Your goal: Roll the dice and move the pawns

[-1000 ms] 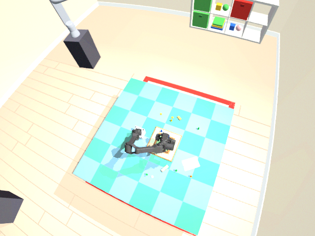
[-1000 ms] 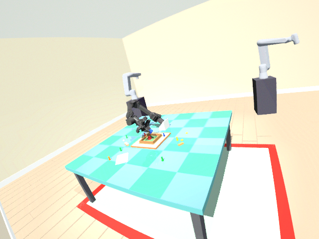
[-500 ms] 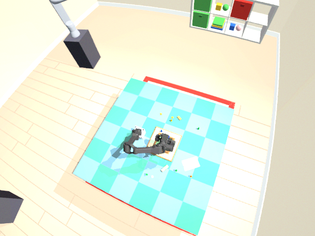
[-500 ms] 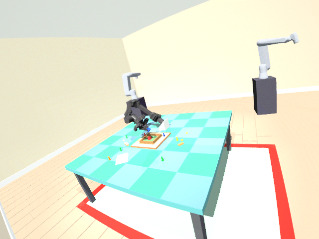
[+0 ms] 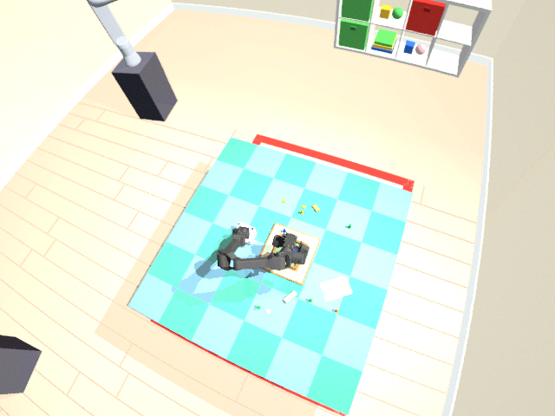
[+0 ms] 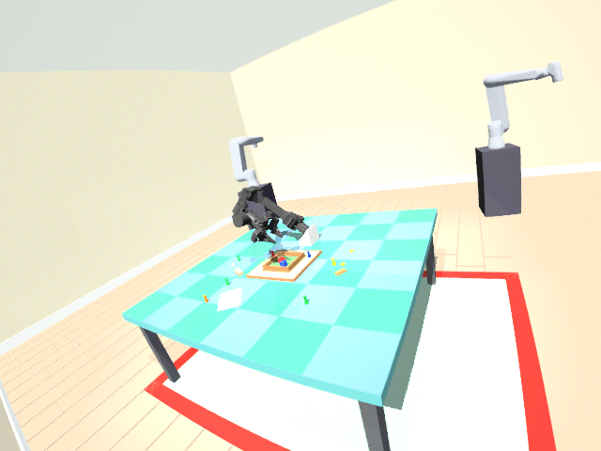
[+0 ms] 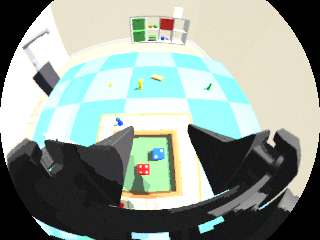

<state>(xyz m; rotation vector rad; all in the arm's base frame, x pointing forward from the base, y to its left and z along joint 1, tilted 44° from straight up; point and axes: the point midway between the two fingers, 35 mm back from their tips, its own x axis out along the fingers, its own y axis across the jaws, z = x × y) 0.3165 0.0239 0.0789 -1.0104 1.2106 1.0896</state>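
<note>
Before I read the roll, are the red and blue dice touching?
Apart. The wrist view shows green tray floor between the red die and the blue die.

Cream plain walls (image 6: 339,106) (image 7: 235,30) edged by white skirting (image 5: 474,215). Pale wood-plank floor (image 5: 81,188) (image 6: 87,354) laid below. Teal-and-aqua checkered table (image 5: 251,354) (image 6: 291,339) (image 7: 150,107) supported on dark legs, placed over a red-bordered white rug (image 5: 331,157) (image 6: 475,349). White cubby shelf (image 5: 336,35) (image 7: 131,31) fitted with green and red bins. Lighting bright.
</note>
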